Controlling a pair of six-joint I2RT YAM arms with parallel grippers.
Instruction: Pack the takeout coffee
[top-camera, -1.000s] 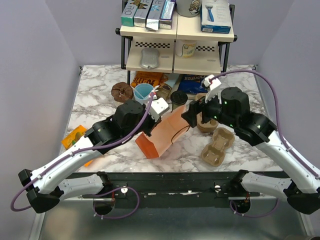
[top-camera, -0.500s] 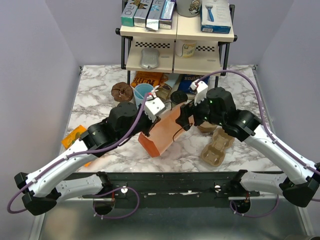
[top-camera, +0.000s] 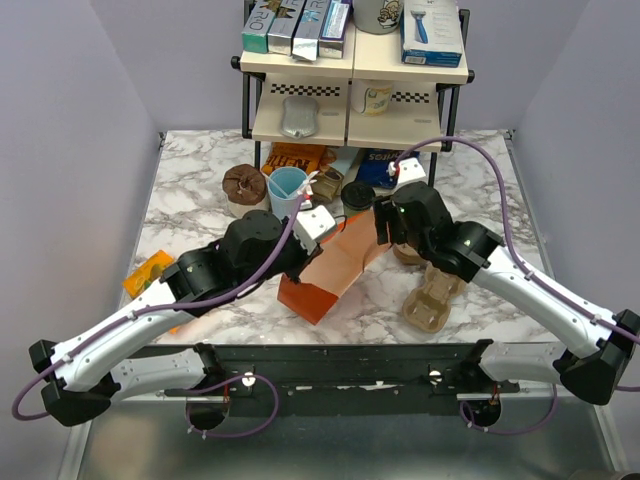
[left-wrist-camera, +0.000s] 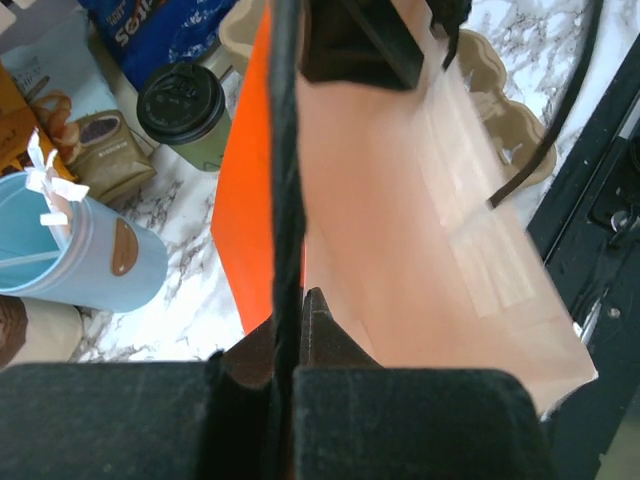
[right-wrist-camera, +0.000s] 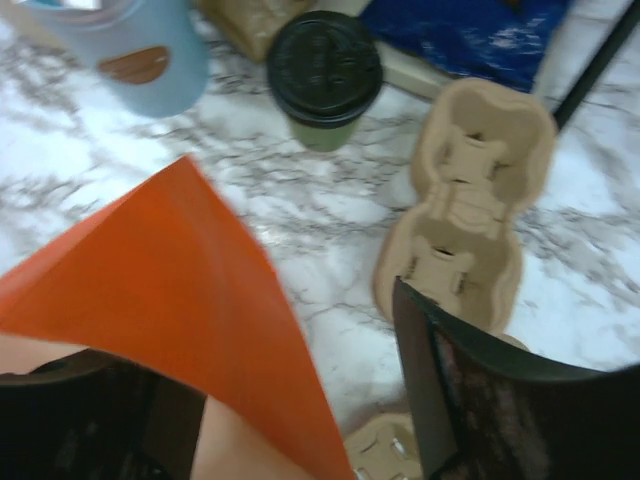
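Coffee (right-wrist-camera: 323, 72) stands on the worktop (right-wrist-camera: 340, 225) just beyond the bag (top-camera: 335, 265). Left tool (left-wrist-camera: 292, 310) pinches the bag's rim; right tool (right-wrist-camera: 275, 400) gapes astride it. A careless squeeze could crumple the bag's mouth shut.

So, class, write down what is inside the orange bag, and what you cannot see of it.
Left wrist view shows the orange bag's pale inner wall bare, no cup. The takeout coffee stands outside on the table. The left jaws and the bag's near edge cover the rest.
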